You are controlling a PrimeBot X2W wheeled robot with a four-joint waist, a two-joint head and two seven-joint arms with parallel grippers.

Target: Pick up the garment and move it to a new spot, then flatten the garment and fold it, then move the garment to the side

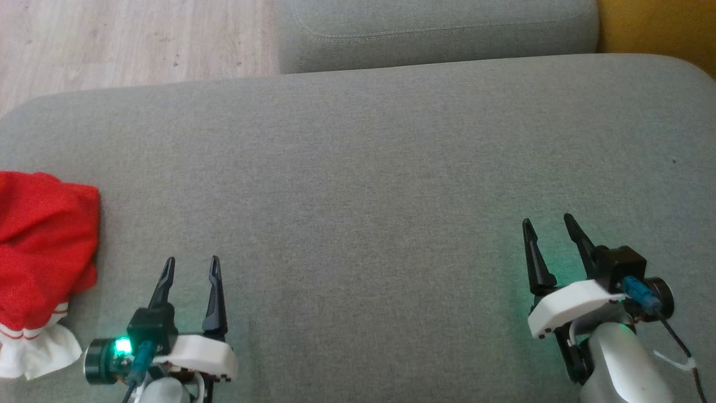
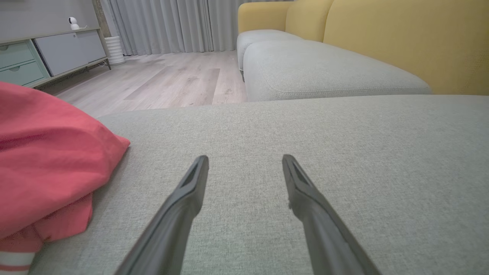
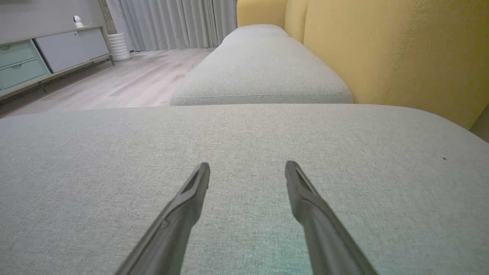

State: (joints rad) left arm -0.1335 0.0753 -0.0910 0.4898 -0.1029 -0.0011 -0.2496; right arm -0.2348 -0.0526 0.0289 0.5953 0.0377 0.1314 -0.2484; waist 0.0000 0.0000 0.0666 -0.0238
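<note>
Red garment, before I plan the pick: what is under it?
The red garment lies bunched on the grey sofa cushion; anything else beneath its folds is hidden.

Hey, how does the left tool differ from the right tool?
The left tool sits close beside the red garment; the right tool is far from it, over the grey cushion. In the head view the right tool reaches farther up than the left tool and leans leftward, while the left tool points nearly straight up. Both are open and empty.
</note>
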